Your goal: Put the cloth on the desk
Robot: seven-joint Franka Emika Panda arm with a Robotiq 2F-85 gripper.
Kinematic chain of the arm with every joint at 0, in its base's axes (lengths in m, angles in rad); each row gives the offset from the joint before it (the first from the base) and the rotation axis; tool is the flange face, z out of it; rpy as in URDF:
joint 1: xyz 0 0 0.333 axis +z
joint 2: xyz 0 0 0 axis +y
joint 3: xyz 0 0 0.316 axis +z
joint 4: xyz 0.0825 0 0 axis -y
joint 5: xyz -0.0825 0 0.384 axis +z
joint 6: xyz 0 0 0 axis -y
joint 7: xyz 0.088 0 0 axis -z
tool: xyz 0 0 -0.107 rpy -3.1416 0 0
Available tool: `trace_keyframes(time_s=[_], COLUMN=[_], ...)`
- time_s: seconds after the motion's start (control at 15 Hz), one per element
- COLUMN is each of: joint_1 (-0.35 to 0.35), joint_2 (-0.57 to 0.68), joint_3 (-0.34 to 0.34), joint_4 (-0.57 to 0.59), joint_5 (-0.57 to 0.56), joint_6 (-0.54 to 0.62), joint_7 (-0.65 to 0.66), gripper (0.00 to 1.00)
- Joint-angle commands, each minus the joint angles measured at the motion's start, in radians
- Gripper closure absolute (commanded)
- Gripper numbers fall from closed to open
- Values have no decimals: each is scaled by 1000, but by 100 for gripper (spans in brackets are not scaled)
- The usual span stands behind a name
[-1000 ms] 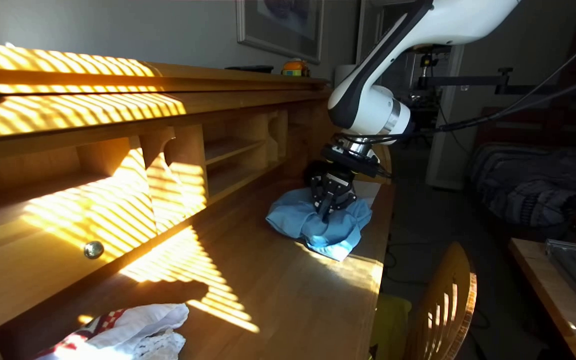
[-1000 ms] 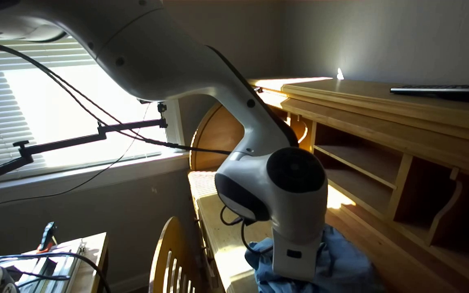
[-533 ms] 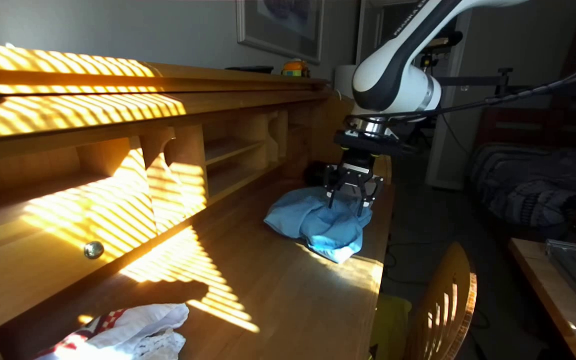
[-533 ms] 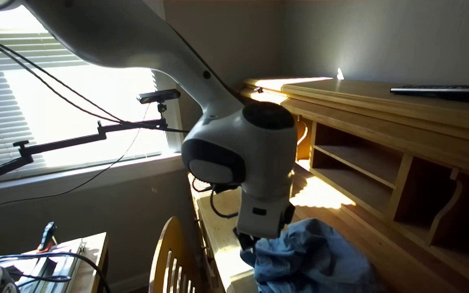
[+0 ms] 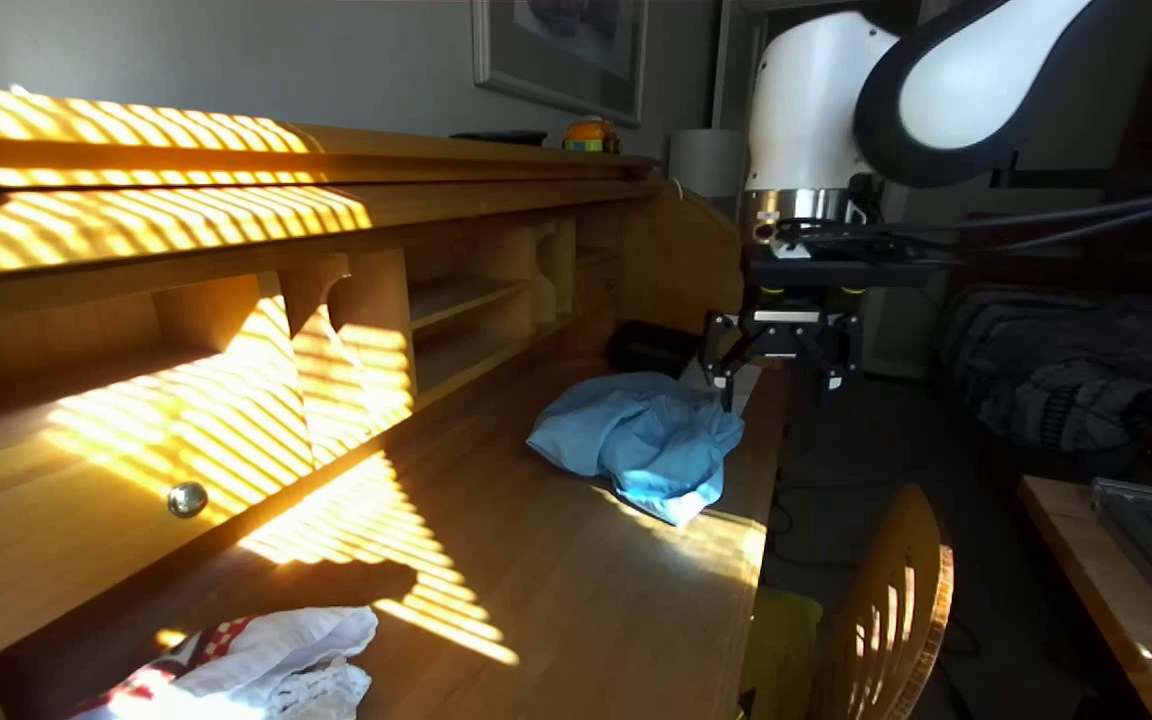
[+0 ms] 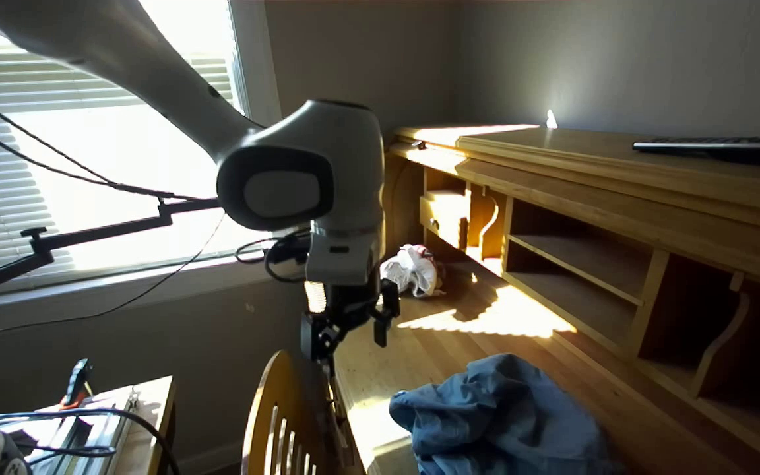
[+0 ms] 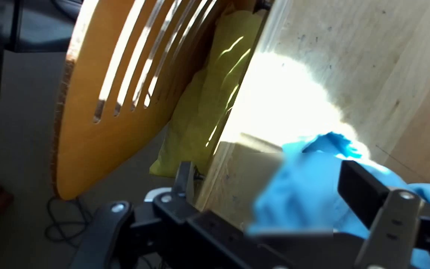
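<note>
A crumpled blue cloth [image 5: 636, 440] lies on the wooden desk [image 5: 536, 580] close to its front edge. In an exterior view the same cloth [image 6: 505, 422] rests in folds on the desktop [image 6: 446, 356]. My gripper [image 5: 778, 392] is up in the air beside the cloth, over the desk's front edge, its jaws wide apart and empty. An exterior view shows a gap between the gripper [image 6: 351, 340] and the cloth. In the wrist view the cloth [image 7: 304, 194] appears below and partly behind the right finger [image 7: 362, 190]; a blurred patch covers part of it.
A white and red cloth [image 5: 276, 660] lies elsewhere on the desk. Cubbyholes [image 5: 476, 300] line the desk's back, and a dark object [image 5: 651, 347] sits behind the blue cloth. A wooden chair [image 5: 896, 600] and a yellow bag [image 7: 207, 112] stand at the front edge.
The jaws were down on the blue cloth; they have opened and let it go. The gripper has risen and moved off toward the desk's front edge, while the cloth has stayed nearly in place.
</note>
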Motion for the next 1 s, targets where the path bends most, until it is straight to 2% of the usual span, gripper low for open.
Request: trace_keyframes(time_s=[0.0, 0.2, 0.4, 0.53, 0.6, 0.73, 0.93], joint_1=[-141, -173, -159, -160, -163, -153, -158], joint_2=[-208, -310, -365, -383, -363, -378, -379], joint_3=[251, 459, 618, 707, 664, 710, 709], joint_4=[-55, -21, 25, 37, 31, 37, 37], joint_5=[-229, -295, -281, -323, -264, -285, -296], joint_6=[-157, -406, -629, -704, -653, -691, -693], joint_7=[158, 232, 293, 374, 301, 352, 358], gripper=[0, 0, 0, 0, 0, 0, 0])
